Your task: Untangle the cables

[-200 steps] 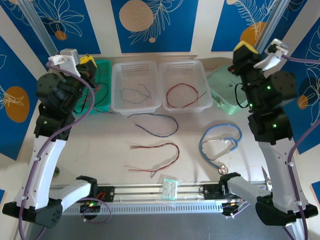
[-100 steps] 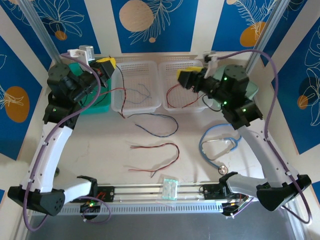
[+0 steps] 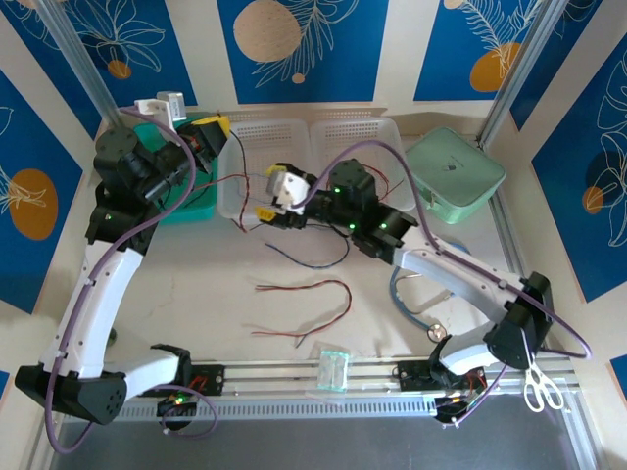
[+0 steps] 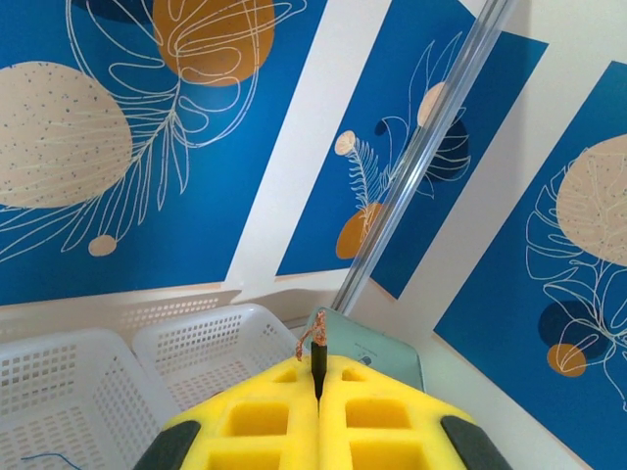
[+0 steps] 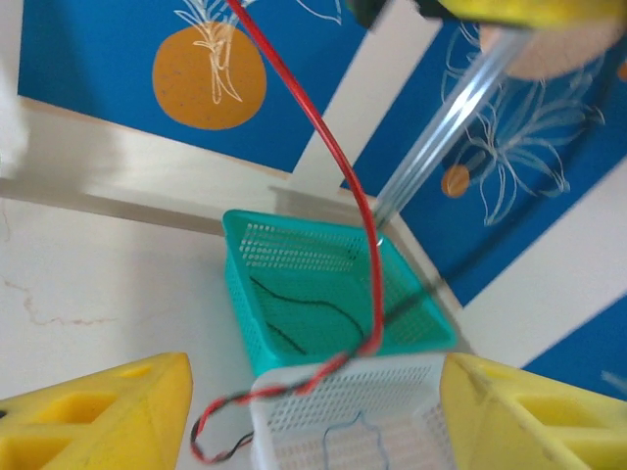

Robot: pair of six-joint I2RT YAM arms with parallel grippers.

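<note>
My left gripper (image 3: 212,131) hangs above the teal basket (image 3: 186,208), shut on the end of a twisted red-and-black cable (image 3: 233,180). In the left wrist view the left gripper (image 4: 318,380) pinches the black cable tip (image 4: 319,354) with bare copper strands. The cable drops to a loop (image 3: 242,221) at the left white basket's front corner. My right gripper (image 3: 265,215) sits open beside that loop. In the right wrist view the red cable (image 5: 345,171) and its twisted tail (image 5: 227,428) hang between the open right gripper (image 5: 315,377) fingers, untouched. Two more cables (image 3: 315,246) (image 3: 312,305) lie on the table.
The teal basket (image 5: 294,257) holds a black cable (image 5: 306,315); the left white basket (image 5: 411,401) holds a blue one (image 5: 359,437). A mint case (image 3: 456,168) stands back right, a stethoscope (image 3: 423,304) under the right arm, a plastic packet (image 3: 333,368) and scissors (image 3: 534,388) near the front.
The right arm swung from the far right across the baskets to the hanging cable, and its gripper opened. The left gripper lifted the red-and-black cable earlier and has since moved a little sideways.
</note>
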